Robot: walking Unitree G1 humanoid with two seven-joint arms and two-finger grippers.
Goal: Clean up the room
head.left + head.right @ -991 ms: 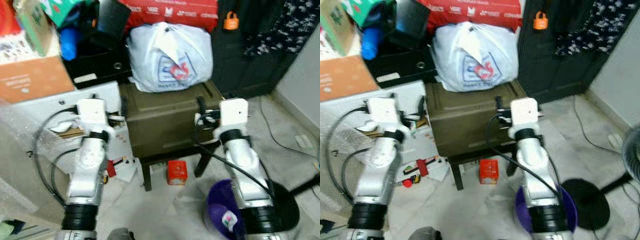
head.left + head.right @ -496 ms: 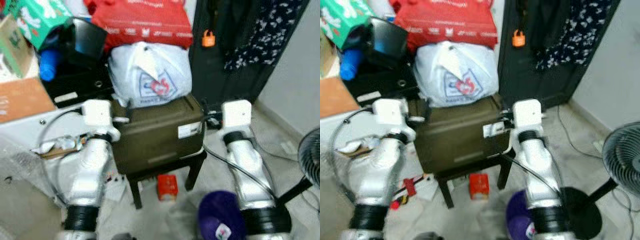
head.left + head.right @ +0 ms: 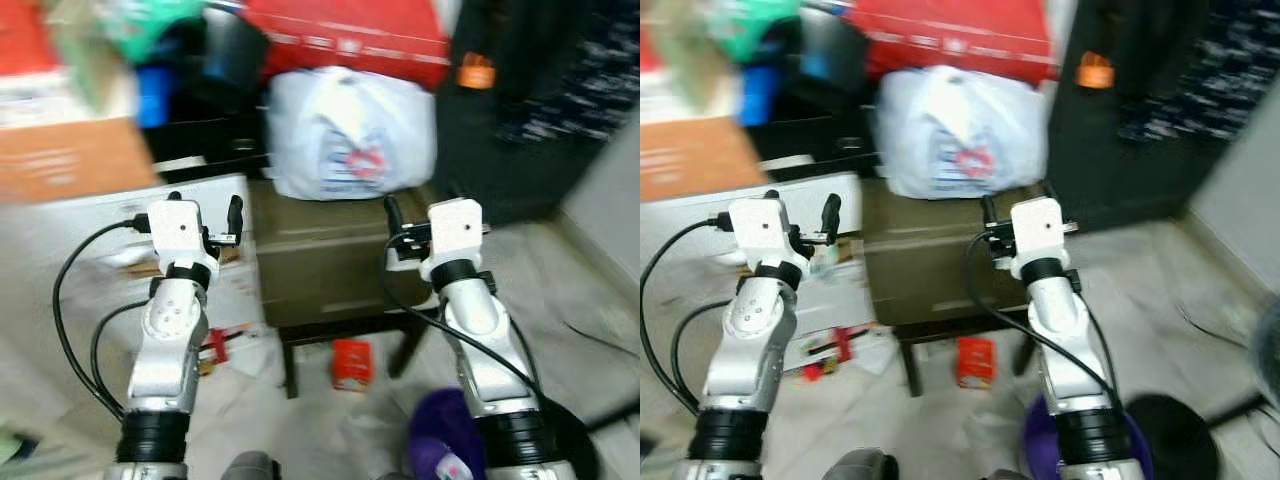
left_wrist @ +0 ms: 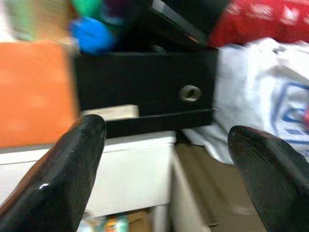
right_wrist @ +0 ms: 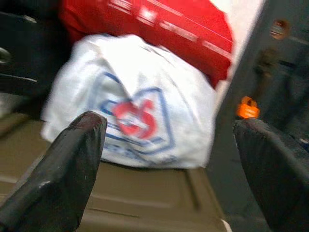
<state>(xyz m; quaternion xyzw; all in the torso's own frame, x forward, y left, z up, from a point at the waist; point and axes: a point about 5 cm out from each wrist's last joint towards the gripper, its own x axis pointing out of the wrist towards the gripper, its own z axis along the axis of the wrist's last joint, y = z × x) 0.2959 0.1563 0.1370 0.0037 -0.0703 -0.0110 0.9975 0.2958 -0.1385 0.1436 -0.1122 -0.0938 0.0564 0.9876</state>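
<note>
Flanking a boxy olive crate (image 3: 330, 270) topped by a crinkly white plastic bag (image 3: 345, 135), both hands (image 4: 164, 159) (image 5: 169, 159) gape wide, empty.

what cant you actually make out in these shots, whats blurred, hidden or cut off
- Print on the white bag: head views and right wrist view, smeared by motion blur.
- Lettering on the red bag: right wrist view, blurred streaks.
- Small red box on the floor: head views, label too small and soft.
- Purple object: head views, partly behind the right arm, cut by the bottom edge.
- Boxes at top left: head views, blurred, cut by the edge.
</note>
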